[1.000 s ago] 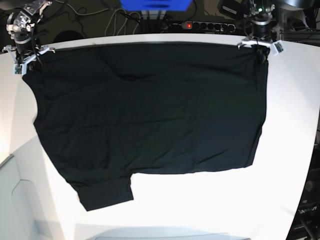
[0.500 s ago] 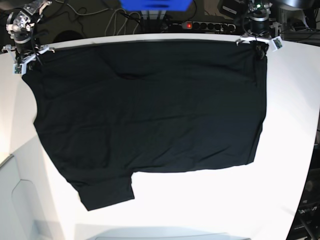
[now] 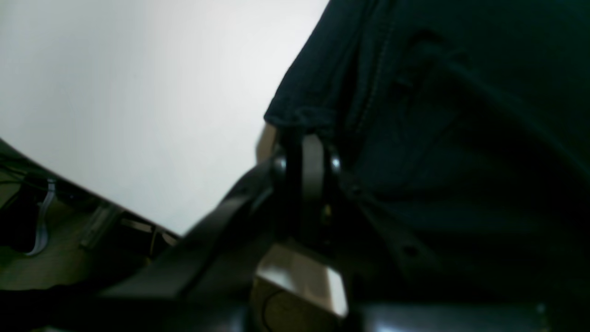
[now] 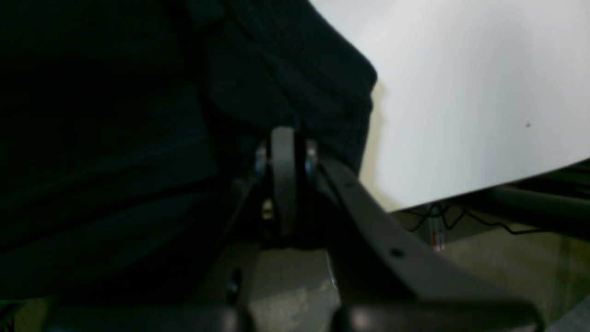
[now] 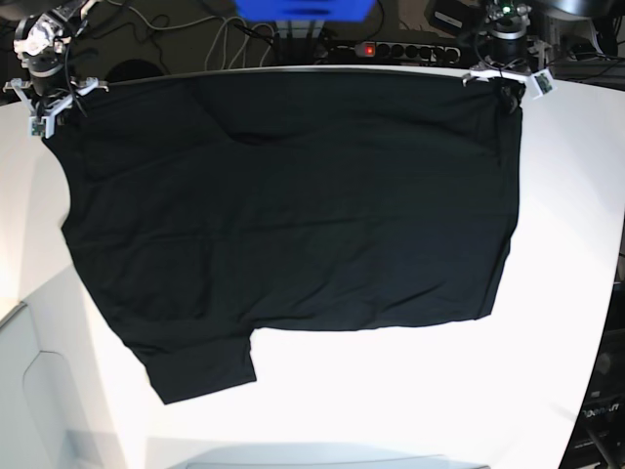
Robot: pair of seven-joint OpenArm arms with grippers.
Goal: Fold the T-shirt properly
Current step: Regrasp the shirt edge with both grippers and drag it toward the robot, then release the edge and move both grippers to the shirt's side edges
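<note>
The black T-shirt lies spread flat on the white table, plain side up, with one sleeve pointing toward the near edge. My left gripper is at the far right corner, shut on the cloth's hem. In the left wrist view the left gripper pinches the corner of the T-shirt. My right gripper is at the far left corner, also shut on the fabric. In the right wrist view the right gripper bites the edge of the T-shirt.
Behind the table's far edge lie a power strip with a red light, a blue box and loose cables. Both grippers hang close to that far edge. A grey panel sits at the near left.
Both grippers have moved toward the table's far edge, drawing the shirt's far hem back with them. The whole shirt has slid slightly away from the near edge.
</note>
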